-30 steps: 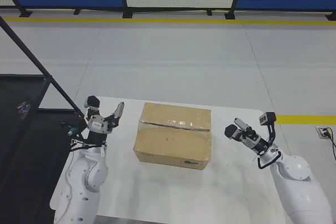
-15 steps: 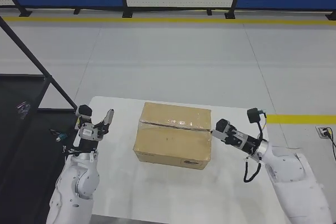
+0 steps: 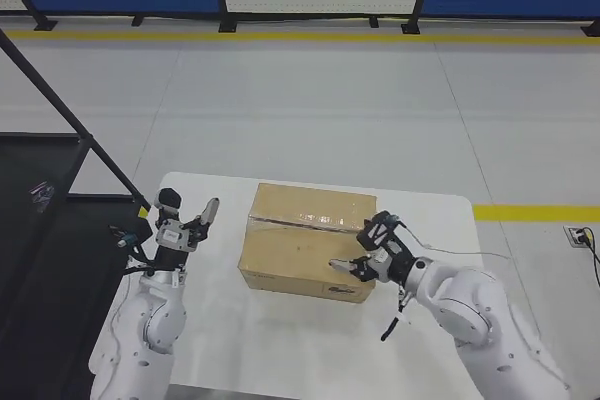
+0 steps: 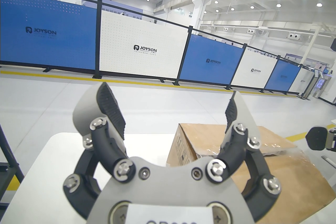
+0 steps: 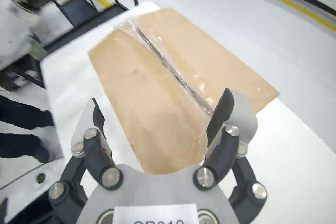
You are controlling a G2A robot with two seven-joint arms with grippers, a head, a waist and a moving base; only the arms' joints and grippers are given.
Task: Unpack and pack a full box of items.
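The taped cardboard box sits on the table, its long axis running from arm to arm. The right gripper hangs at its near end, jaws wide and empty, closer than the left gripper, which is also spread and holds off beside the far end. The right wrist view shows the tape seam running slantwise from the right-hand finger up to the upper left — plainer than from above.

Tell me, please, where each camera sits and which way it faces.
Top view: overhead on the robot, looking down on the table and box; left gripper and right gripper show.
Left wrist view: on the left wrist, facing across the table toward the fence; own open fingers, box corner.
Right wrist view: on the right wrist, looking down along the box's taped seam; own open fingers.
All three share the box.
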